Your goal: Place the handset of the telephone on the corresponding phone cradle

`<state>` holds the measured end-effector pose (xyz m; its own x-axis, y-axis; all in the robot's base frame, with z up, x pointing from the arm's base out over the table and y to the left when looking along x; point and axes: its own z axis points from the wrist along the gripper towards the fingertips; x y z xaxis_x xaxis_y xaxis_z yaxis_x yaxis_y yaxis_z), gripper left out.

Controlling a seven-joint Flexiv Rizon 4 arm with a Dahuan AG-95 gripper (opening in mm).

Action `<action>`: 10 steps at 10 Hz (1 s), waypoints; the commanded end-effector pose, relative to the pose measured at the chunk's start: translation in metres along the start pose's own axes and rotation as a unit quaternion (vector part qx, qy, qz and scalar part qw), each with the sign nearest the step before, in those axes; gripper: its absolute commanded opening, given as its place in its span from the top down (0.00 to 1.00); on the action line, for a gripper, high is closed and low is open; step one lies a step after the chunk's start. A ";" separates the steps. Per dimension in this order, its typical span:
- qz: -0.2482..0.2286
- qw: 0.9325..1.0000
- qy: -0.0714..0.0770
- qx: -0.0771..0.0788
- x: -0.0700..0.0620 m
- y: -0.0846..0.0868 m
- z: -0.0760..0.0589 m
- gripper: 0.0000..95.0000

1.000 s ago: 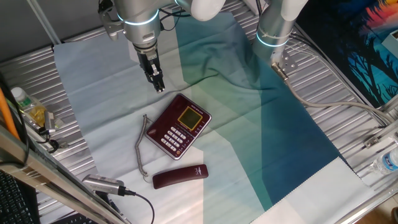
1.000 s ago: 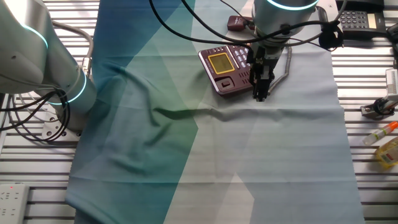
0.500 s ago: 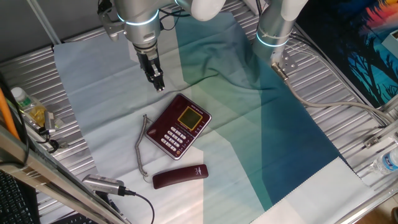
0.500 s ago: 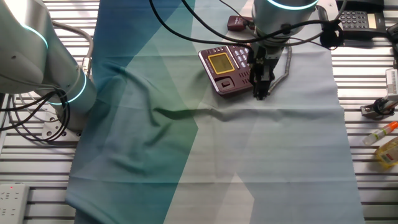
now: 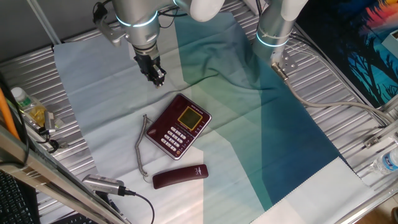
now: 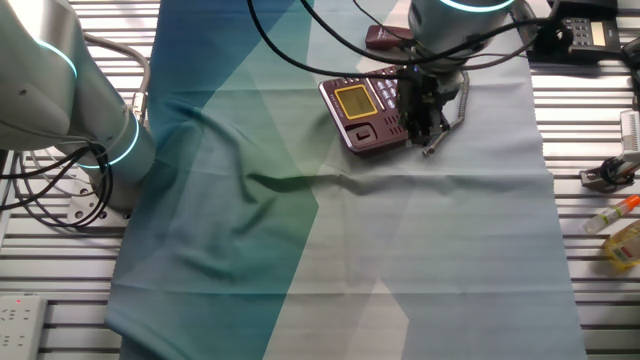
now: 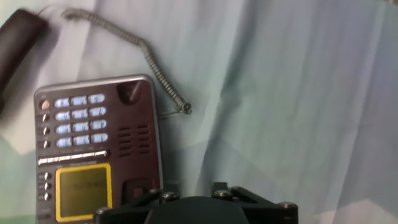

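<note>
The telephone (image 5: 180, 126) lies flat on the cloth, its yellowish display and white buttons facing up; it also shows in the other fixed view (image 6: 360, 110) and the hand view (image 7: 87, 149). The phone cradle (image 7: 134, 134) is the bare strip beside the keypad, with nothing in it. The handset (image 5: 180, 177) lies on the cloth apart from the base, near the front edge. It is at the top left of the hand view (image 7: 18, 37). A grey coiled cord (image 5: 141, 146) joins them. My gripper (image 5: 157, 79) hangs above the cloth just behind the phone, fingers close together, holding nothing.
A rumpled blue-green cloth (image 5: 249, 124) covers the slatted metal table. A second robot arm (image 5: 273, 25) stands at the back. Bottles (image 5: 28, 109) and cables lie off the cloth to the left. A black device (image 6: 585, 30) sits at the table's far corner.
My gripper has turned about its wrist. The phone, handset and cord have not moved.
</note>
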<state>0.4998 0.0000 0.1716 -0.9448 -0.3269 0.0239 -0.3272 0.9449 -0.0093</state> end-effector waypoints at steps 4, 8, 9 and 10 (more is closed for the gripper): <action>-0.024 1.000 0.002 0.000 0.000 0.000 0.000 1.00; 0.021 1.000 0.000 -0.001 -0.016 0.025 0.005 1.00; 0.032 0.999 -0.001 -0.002 -0.025 0.034 0.005 1.00; 0.039 0.999 0.000 -0.006 -0.037 0.038 0.001 1.00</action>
<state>0.5189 0.0443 0.1676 -0.9658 -0.2586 0.0194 -0.2588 0.9659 -0.0047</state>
